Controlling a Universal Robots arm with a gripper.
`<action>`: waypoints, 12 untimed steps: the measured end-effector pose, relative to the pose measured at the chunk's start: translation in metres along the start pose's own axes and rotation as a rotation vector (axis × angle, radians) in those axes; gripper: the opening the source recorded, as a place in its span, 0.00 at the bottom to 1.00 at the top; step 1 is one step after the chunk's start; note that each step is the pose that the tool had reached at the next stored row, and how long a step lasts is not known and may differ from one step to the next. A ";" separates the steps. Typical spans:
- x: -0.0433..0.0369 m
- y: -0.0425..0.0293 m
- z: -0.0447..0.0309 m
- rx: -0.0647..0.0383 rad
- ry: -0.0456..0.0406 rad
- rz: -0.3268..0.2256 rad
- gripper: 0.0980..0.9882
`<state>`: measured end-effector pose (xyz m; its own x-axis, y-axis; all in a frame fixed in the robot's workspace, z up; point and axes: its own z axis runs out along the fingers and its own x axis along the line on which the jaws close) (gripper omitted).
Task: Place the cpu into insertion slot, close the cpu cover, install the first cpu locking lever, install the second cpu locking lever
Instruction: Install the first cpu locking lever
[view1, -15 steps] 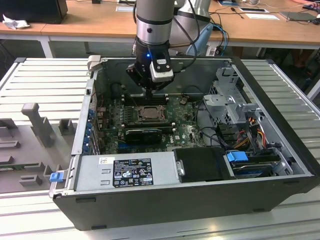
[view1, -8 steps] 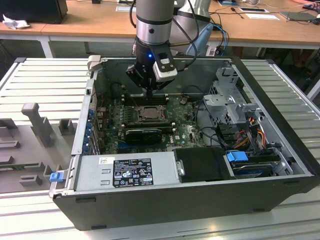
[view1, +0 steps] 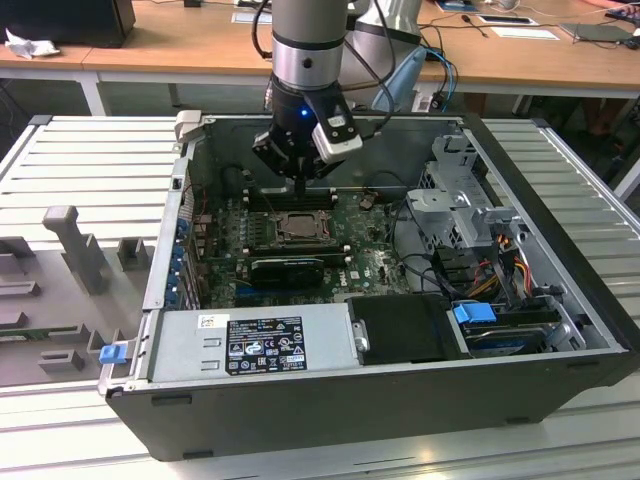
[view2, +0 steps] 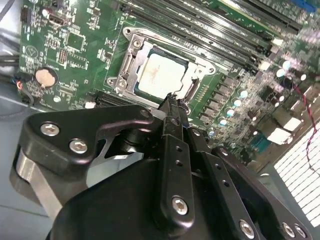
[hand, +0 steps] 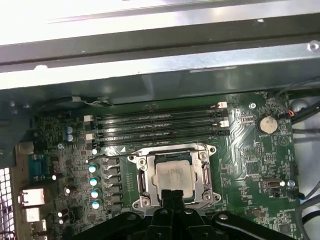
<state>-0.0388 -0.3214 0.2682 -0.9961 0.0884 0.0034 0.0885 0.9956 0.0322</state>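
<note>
Surface: ribbed grey metal worktop (view1: 90, 150), running across the exterior view from left to right. Grey fixture blocks (view1: 75, 245) stand on it at the exterior view's left.

Room: wooden desks (view1: 180, 40) along the top of the exterior view, with cables and papers on them.

Item 1: open computer case (view1: 400, 400), lying on its side on the worktop in the middle of the exterior view. Inside it are a grey power supply (view1: 250, 345) at the near edge, a drive cage (view1: 460, 200) towards the exterior view's right, and a green circuit board (view1: 360, 265).

Item 2: chip (view2: 160, 75), silver face up, seated in the socket (view2: 127, 62) on the board. The silver cover (hand: 145, 175) lies flat as a frame around the chip, seen in both wrist views. Long black memory slots (hand: 155, 125) run just beside the socket; a coin battery (hand: 266, 124) sits well apart from it.

Item 3: robot arm, entering from the upper middle of the exterior view. Its pincer (view1: 300, 188) is clenched, fingers pressed together with nothing seen between them, and its tips are in the air above the socket.
</note>
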 end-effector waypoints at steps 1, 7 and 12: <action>0.0000 0.0000 0.0001 0.000 -0.0011 -0.013 0.01; 0.0000 -0.0001 0.0006 -0.001 -0.0087 -0.124 0.01; 0.0000 0.0000 0.0009 -0.001 -0.0119 -0.199 0.01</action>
<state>-0.0388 -0.3214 0.2673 -0.9939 -0.1096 -0.0150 -0.1101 0.9934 0.0322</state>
